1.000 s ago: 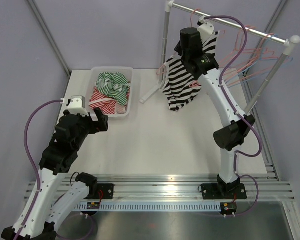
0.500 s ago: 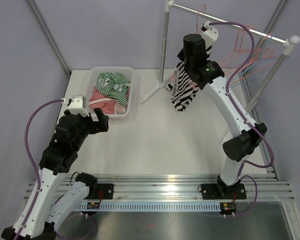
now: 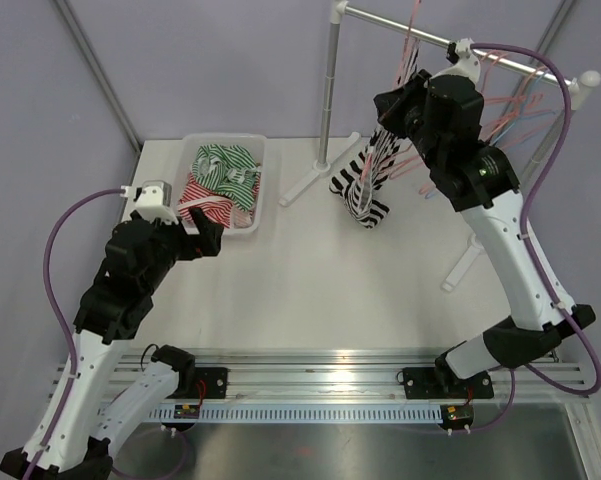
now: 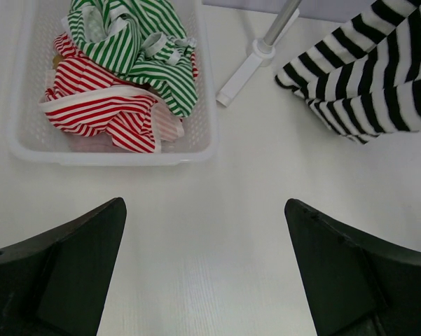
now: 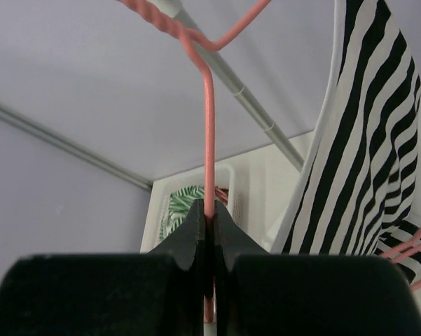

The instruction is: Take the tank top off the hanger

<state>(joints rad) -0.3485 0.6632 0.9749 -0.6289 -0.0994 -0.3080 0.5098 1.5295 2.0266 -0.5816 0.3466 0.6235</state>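
From above, my right jaws are raised high beside the rail (image 3: 400,24) of the rack. The black-and-white tank top (image 3: 365,185) hangs bunched below them, its hem low over the desk (image 3: 310,270). My left jaws wait low on the other side, just beside the basket (image 3: 263,190) of striped clothes and well apart from the garment.

In my left wrist view, my left jaws stand wide with nothing between them. The basket lies ahead on the left, and a corner of the tank top hangs at the upper right, out of reach.

In my right wrist view, my right jaws are pinched tight on a side wire of the pink hanger (image 5: 208,133), under its twisted neck. The tank top drapes on the right, its strap running up out of sight. I cannot tell how the straps sit on the hanger.

To do this step well, I judge that I should hold the wire firm and level so it cannot spin. Then I should bring my left jaws across to take the loose lower cloth and draw it down and sideways, one strap at a time. A straight tug could snag.
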